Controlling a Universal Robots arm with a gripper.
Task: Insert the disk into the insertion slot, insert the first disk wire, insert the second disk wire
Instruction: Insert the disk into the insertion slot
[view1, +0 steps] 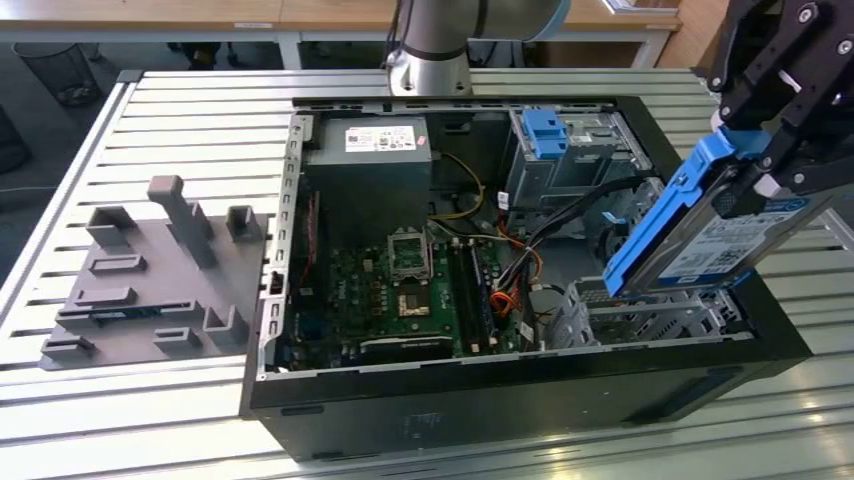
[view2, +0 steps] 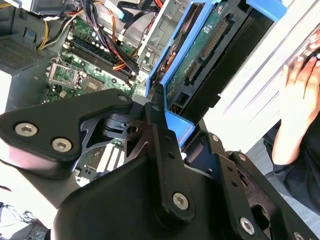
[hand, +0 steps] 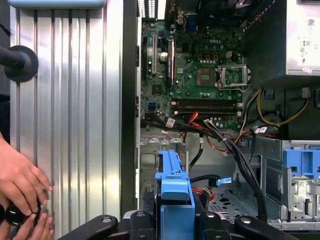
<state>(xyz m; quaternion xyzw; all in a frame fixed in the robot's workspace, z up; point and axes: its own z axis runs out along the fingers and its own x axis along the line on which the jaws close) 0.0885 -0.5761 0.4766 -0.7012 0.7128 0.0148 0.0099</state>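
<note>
Slatted bench (view1: 200, 110): grey fixture plate (view1: 147, 270) at the exterior view's left, open PC case (view1: 507, 410) centre. Right: your gripper (view1: 758, 150) clamps the disk (view1: 707, 235), tilted on edge just above the insertion slot (view1: 654, 315). Step one, not seated; likely needs levelling to the cage mouth. First wrist view adds a person's hand (hand: 20, 177).

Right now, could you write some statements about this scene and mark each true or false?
The gripper holds the disk at its upper end. True.
The disk lies flat inside the insertion slot. False: it hangs tilted above the slot.
A person's hand is over the ribbed table beside the computer case. True.
The grey fixture plate sits inside the case. False: it lies on the table, at the exterior view's left of the case.
</note>
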